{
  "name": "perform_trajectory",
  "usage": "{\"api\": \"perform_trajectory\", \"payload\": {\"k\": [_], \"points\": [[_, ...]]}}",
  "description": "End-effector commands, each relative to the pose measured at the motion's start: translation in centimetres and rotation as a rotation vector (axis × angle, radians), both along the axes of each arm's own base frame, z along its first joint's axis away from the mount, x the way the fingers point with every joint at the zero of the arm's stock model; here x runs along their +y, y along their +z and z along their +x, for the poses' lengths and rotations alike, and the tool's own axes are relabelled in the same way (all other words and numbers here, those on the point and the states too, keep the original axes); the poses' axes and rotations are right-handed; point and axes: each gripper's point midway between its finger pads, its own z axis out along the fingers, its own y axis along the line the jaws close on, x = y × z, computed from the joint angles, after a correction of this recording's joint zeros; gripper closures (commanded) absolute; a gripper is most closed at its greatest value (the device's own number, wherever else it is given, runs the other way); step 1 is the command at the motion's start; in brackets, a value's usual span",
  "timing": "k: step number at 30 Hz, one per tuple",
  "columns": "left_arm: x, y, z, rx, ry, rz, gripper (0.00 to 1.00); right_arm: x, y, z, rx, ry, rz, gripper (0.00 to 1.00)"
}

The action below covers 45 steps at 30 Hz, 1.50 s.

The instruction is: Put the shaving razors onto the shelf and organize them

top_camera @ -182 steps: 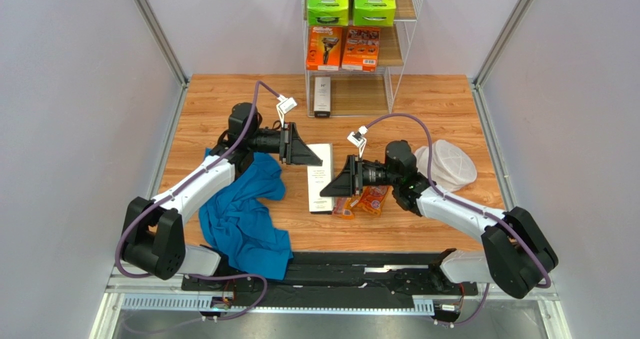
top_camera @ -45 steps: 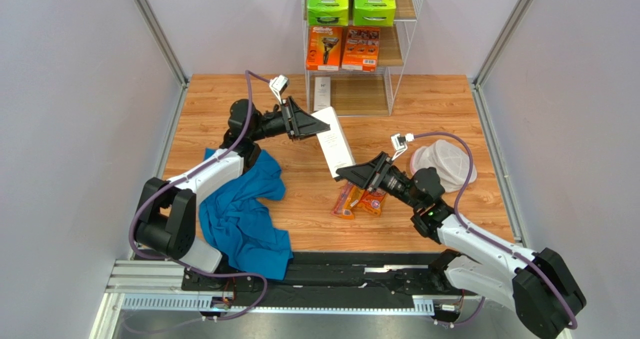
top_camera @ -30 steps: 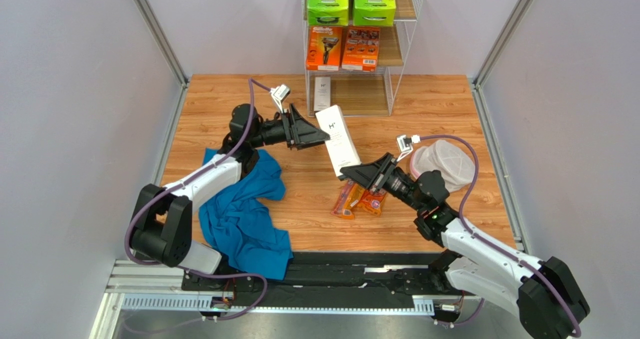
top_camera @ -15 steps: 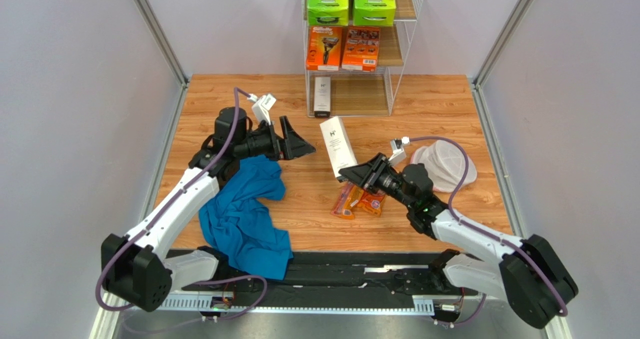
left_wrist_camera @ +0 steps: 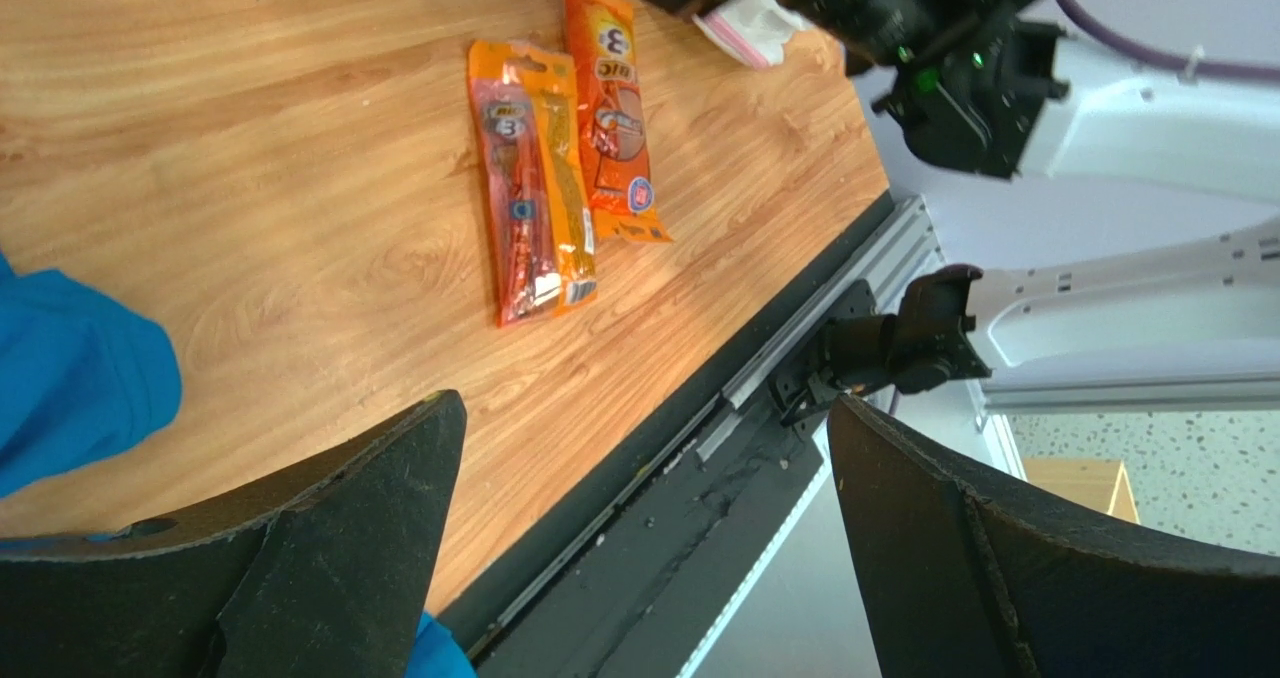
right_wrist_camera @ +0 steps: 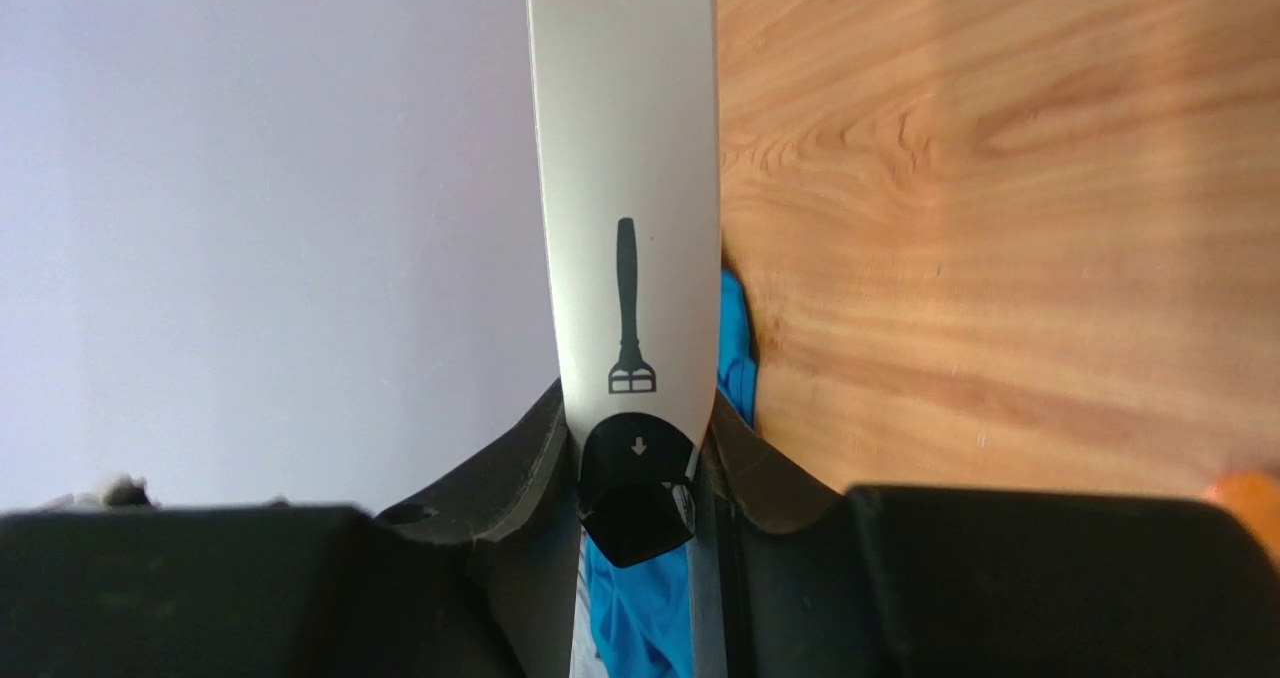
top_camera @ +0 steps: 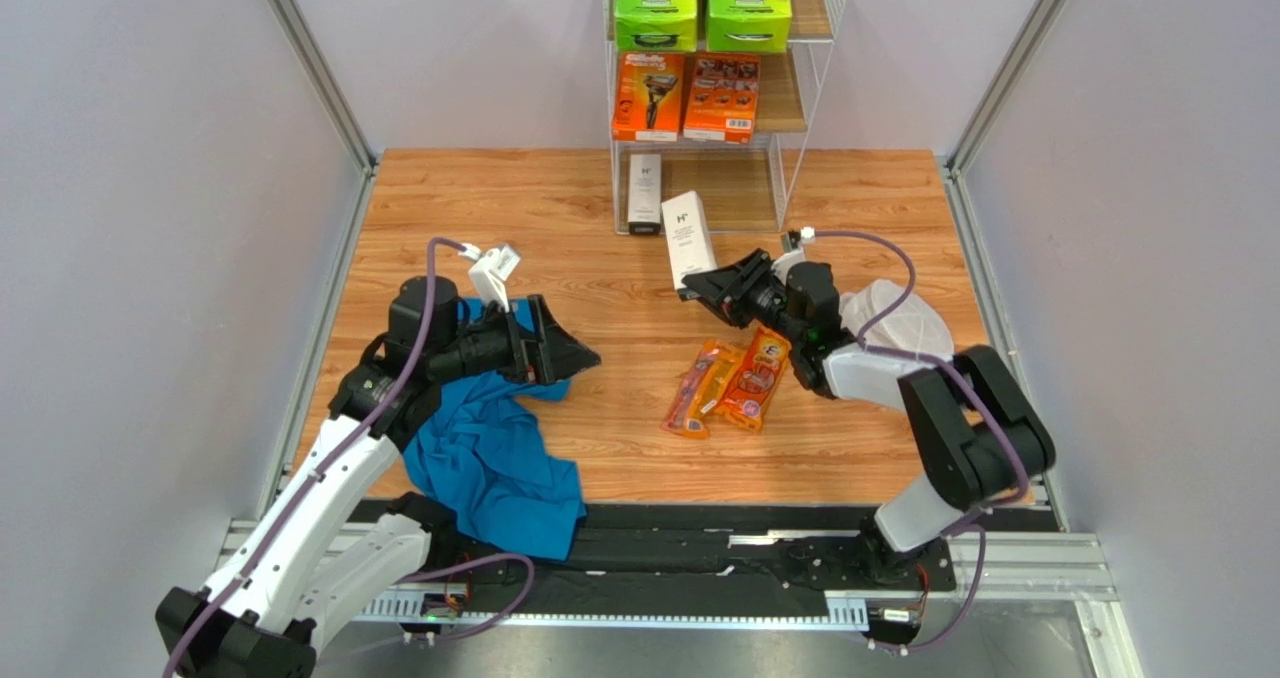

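My right gripper is shut on the near end of a slim white razor box, holding it just in front of the shelf. In the right wrist view the box runs straight out from the gripper, pinched on both sides. The shelf holds two black boxes with green ends, two orange boxes and a slim white box. Two orange blister packs lie on the table, also in the left wrist view. My left gripper is open and empty.
A blue cloth lies crumpled under the left arm. A round white mesh item sits behind the right arm. Grey walls close in both sides. A black rail runs along the table's near edge.
The left gripper let go of the white box, opened wide and drew back over the blue cloth. The right gripper carried the box away from me to the shelf front.
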Motion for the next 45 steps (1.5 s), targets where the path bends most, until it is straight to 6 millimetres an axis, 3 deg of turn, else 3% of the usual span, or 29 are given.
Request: {"api": "perform_trajectory", "payload": {"k": [1,5,6,7,8,11,14,17,25,35,45], "points": [[0.7,-0.5,-1.5,0.002,-0.007,0.015,0.01,1.3,3.9,4.1,-0.111,0.015,0.12,0.85],[0.8,-1.4,-2.5,0.026,-0.013,-0.008,0.01,2.4,3.1,7.3,-0.097,0.011,0.136,0.86],[0.9,-1.4,-2.8,0.019,-0.013,-0.014,0.01,2.4,3.0,7.9,-0.093,0.005,0.138,0.86],[0.9,-1.5,-2.9,0.023,-0.01,-0.017,0.01,2.4,1.6,8.8,-0.067,-0.006,0.131,0.86],[1.0,-1.9,-3.1,0.03,-0.007,-0.016,0.01,2.6,2.1,9.7,-0.074,-0.01,0.136,0.86],[1.2,-2.3,-3.5,0.034,0.001,-0.024,0.01,2.0,0.7,11.8,-0.052,-0.039,0.143,0.86],[1.3,-2.6,-3.7,0.033,0.004,-0.025,0.01,1.0,-0.4,13.3,-0.031,-0.066,0.146,0.86],[1.3,-3.1,-3.7,0.037,0.006,-0.019,0.01,0.4,-0.3,14.7,-0.035,-0.081,0.151,0.86],[1.1,-3.8,-3.6,0.051,-0.005,-0.02,0.01,0.4,-1.1,18.5,-0.004,-0.111,0.143,0.83],[1.1,-4.3,-4.0,0.066,-0.012,-0.027,0.01,0.7,-3.8,21.1,0.051,-0.138,0.156,0.82],[1.0,-4.5,-4.3,0.074,-0.023,-0.033,0.02,1.8,-6.7,22.1,0.119,-0.101,0.163,0.79]]}}
